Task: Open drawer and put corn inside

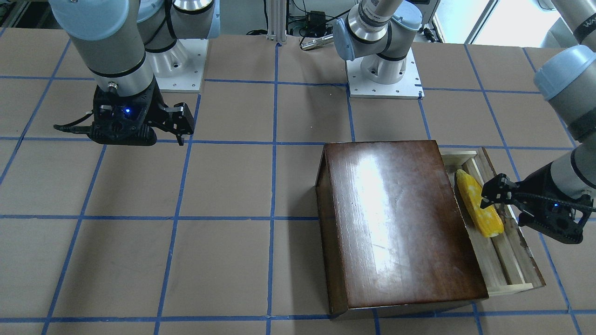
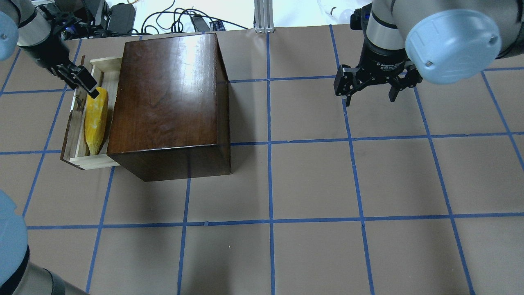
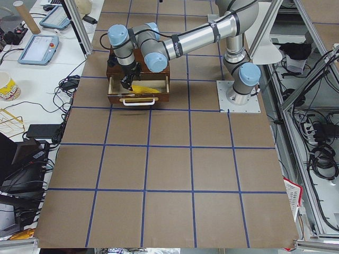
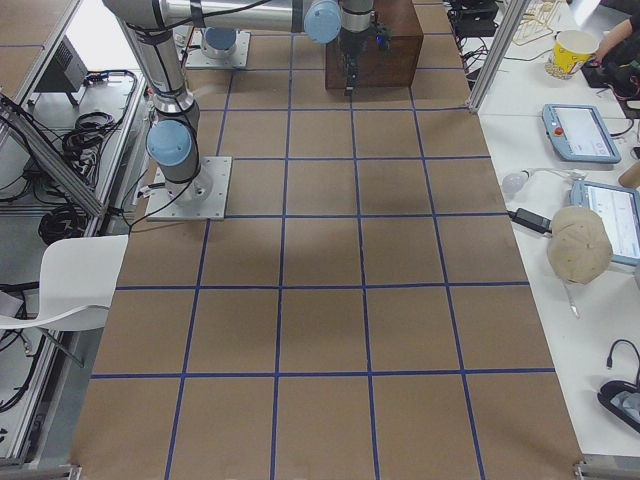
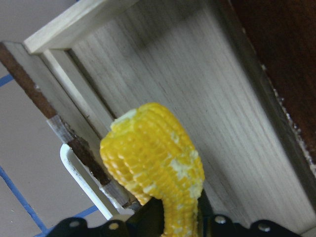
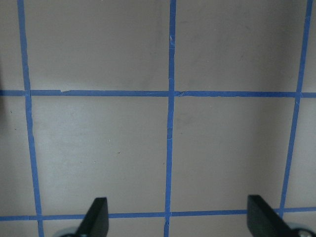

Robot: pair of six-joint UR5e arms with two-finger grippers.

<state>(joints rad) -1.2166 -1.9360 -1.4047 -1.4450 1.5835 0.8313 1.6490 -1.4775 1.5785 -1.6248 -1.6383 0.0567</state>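
The drawer [image 2: 96, 162] stands pulled out of the glossy dark brown box [image 2: 168, 94] on its left side; in the front-facing view the drawer [image 1: 508, 287] is on the box's [image 1: 400, 218] right. The yellow corn [image 2: 95, 121] lies lengthwise inside it, pointed end toward me. My left gripper [image 2: 84, 83] reaches into the drawer at the corn's thick end. In the left wrist view the corn [image 5: 158, 163] runs down between the fingers of my left gripper [image 5: 177, 219], which are opening. My right gripper [image 2: 370, 88] is open and empty, hovering over bare table.
The drawer's white handle [image 5: 81, 175] is on its dark front panel, beside the corn. The arm bases [image 1: 384, 70] stand at the table's robot side. Blue tape lines [image 6: 170, 123] grid the brown table under my right gripper [image 6: 180, 217].
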